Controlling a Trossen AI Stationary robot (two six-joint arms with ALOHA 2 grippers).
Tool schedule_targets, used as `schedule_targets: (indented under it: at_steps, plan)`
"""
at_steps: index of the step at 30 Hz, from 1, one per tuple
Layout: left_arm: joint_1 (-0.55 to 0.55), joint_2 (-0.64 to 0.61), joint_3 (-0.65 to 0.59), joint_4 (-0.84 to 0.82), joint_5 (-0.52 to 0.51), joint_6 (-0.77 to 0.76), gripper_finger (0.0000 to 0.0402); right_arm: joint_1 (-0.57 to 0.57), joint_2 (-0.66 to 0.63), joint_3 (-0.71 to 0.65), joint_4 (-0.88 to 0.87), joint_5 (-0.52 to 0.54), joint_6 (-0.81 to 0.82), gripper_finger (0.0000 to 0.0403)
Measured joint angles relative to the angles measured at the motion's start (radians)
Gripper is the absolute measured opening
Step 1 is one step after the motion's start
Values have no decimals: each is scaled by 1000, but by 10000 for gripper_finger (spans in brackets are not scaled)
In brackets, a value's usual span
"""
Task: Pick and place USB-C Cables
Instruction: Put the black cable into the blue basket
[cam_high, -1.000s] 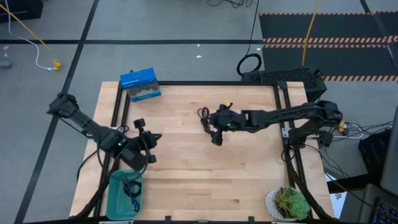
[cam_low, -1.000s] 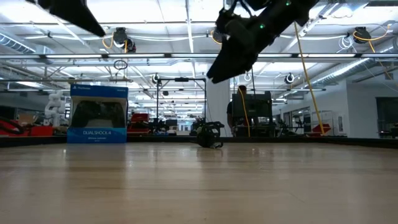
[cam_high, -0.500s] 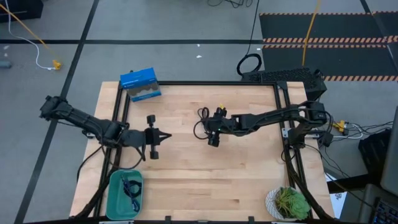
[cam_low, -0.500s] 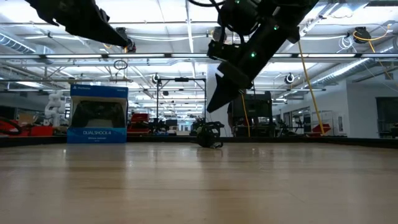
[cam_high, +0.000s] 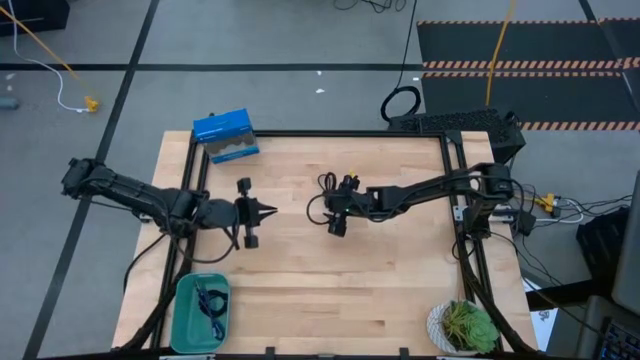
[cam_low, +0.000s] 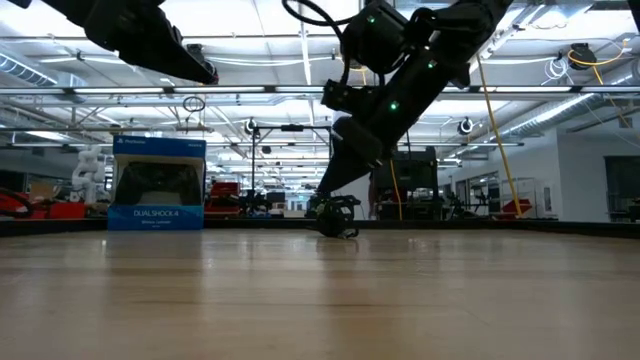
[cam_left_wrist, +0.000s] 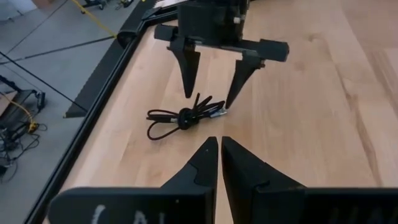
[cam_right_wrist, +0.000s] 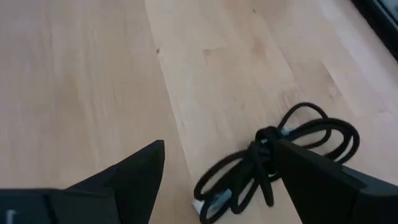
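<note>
One black USB-C cable bundle (cam_high: 321, 190) lies flat on the wooden table at mid-table; it also shows in the low view (cam_low: 337, 216), the left wrist view (cam_left_wrist: 184, 118) and the right wrist view (cam_right_wrist: 281, 155). My right gripper (cam_high: 327, 207) (cam_left_wrist: 211, 93) (cam_right_wrist: 217, 186) is open, tilted down over the bundle with a finger on either side; I cannot tell whether it touches. My left gripper (cam_high: 268, 209) (cam_left_wrist: 219, 142) is shut and empty, level above the table, pointing at the bundle from the left. A teal tray (cam_high: 184, 318) at the near left holds small bundled cables (cam_high: 210, 302).
A blue DualShock box (cam_high: 225, 136) (cam_low: 157, 185) stands at the far left. A plant on a plate (cam_high: 465, 325) sits at the near right corner. Black frame rails (cam_high: 455, 180) run along the table's sides. A thick black cord ring (cam_high: 400, 103) lies on the floor beyond the far edge.
My right gripper has gone toward the table's left edge and down, nearing the black bundle. My left gripper has shifted a little toward mid-table and turned level, pointing right. The bundle has stayed in place.
</note>
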Motion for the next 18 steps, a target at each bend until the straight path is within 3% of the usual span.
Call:
schedule_targets:
  at_steps: [8,18]
  plan:
    - [22,0,0,2,1,11,26,-4,1,0,-11,39,-4,328]
    - [43,0,0,56,15,55,26,-13,36,-6,-5,69,31,314]
